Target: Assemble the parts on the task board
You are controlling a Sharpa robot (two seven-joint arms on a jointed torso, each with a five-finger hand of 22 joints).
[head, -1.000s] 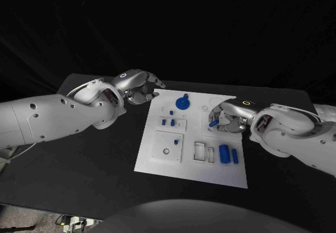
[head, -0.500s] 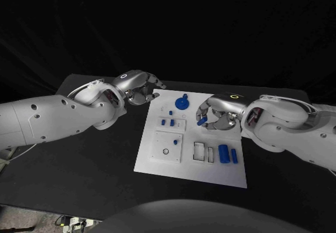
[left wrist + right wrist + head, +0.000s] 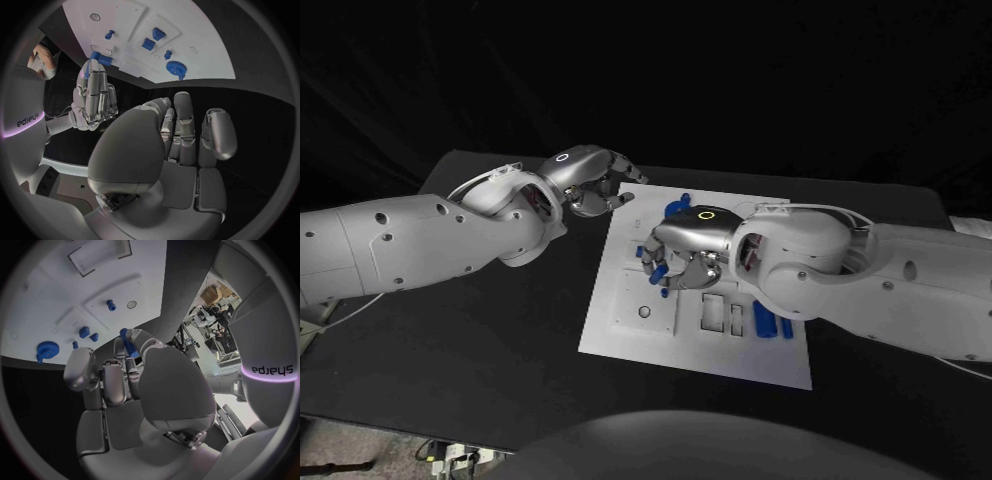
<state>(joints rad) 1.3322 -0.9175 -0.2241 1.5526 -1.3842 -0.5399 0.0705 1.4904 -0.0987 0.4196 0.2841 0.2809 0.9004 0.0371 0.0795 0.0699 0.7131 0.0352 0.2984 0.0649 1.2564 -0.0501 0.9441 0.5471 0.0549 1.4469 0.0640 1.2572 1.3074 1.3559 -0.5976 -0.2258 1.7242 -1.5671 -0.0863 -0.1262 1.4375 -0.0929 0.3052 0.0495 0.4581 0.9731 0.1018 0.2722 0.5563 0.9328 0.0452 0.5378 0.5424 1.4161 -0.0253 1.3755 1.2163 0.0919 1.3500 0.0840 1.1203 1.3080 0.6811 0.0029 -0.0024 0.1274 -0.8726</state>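
Note:
The white task board (image 3: 711, 355) lies mid-table. My right hand (image 3: 682, 248) hovers high over the board's left-middle blocks and pinches a small blue peg (image 3: 129, 346) between its fingertips. That hand (image 3: 94, 97) and its peg (image 3: 100, 58) are also seen from the left wrist. A blue gear (image 3: 175, 67) stands near the board's far edge, with small blue pieces (image 3: 150, 40) beside it. A short blue peg (image 3: 110, 304) stands in a square block next to a round hole (image 3: 131, 304). My left hand (image 3: 596, 180) is curled just off the board's far left corner, holding nothing.
Two blue cylinders (image 3: 762, 318) lie on the board's right side beside narrow rectangular slots (image 3: 715, 312). The right forearm (image 3: 877, 275) crosses above the board's right half. The black table (image 3: 473, 340) surrounds the board.
My right hand has carried the blue peg leftward across the board, from its right side to above the left-middle blocks. The left hand has hardly moved.

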